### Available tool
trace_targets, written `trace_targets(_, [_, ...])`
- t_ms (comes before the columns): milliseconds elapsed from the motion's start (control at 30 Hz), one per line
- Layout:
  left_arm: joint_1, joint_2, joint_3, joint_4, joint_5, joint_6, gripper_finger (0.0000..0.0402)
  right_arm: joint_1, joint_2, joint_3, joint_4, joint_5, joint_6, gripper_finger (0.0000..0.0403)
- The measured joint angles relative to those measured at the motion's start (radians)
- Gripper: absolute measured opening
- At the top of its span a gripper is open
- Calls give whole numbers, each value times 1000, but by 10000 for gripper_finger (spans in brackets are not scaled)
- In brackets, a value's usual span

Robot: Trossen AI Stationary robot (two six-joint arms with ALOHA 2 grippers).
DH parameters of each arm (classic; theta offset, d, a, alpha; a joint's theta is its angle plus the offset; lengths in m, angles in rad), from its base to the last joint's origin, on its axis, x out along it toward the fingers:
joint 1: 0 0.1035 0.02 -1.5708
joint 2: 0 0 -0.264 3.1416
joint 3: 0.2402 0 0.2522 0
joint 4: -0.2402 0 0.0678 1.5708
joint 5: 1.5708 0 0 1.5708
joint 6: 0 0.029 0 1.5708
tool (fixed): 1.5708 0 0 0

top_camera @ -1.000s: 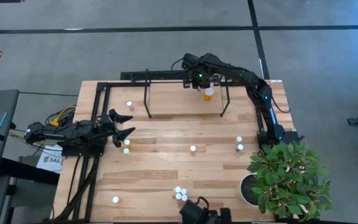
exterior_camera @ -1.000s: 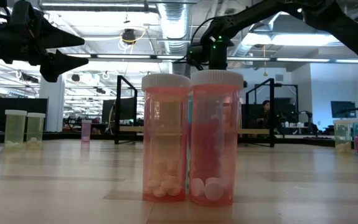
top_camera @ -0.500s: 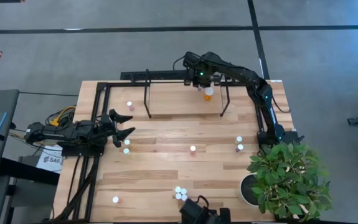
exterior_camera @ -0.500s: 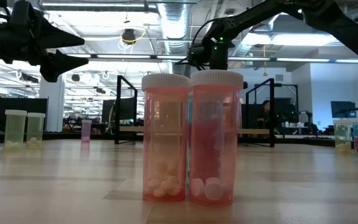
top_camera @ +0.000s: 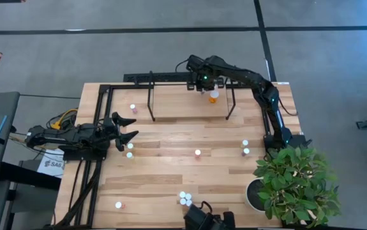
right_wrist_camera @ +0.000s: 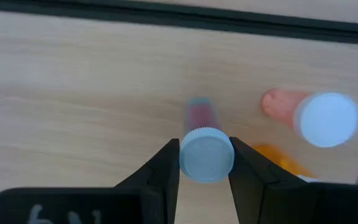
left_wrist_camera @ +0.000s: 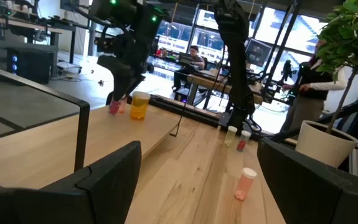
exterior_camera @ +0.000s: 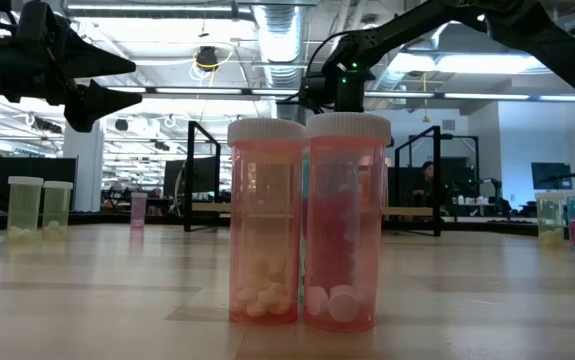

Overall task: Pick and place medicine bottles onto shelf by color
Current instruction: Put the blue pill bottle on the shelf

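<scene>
Right gripper (right_wrist_camera: 205, 163), clamped on a blue medicine bottle (right_wrist_camera: 205, 154) over the shelf (top_camera: 170, 96) at twelve o'clock, risks toppling the neighbouring orange bottle (top_camera: 214, 96) on release; left gripper (top_camera: 127, 130) idles apart at nine o'clock.

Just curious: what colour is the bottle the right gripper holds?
Blue with a white cap, clearest in the right wrist view.

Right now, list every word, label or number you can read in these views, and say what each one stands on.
"SA": start of a cut-off word on the white sheet under the left arm; the rest is hidden.
White marks on the right gripper housing: cut off, unreadable.
Bottles: no readable label.
Background screens: too blurred to read.
</scene>
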Motion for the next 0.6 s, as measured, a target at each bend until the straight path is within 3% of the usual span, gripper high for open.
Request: trace_targets(600, [0,0,0,0,0,0,311,-10,0,-22,60,1,-71,124])
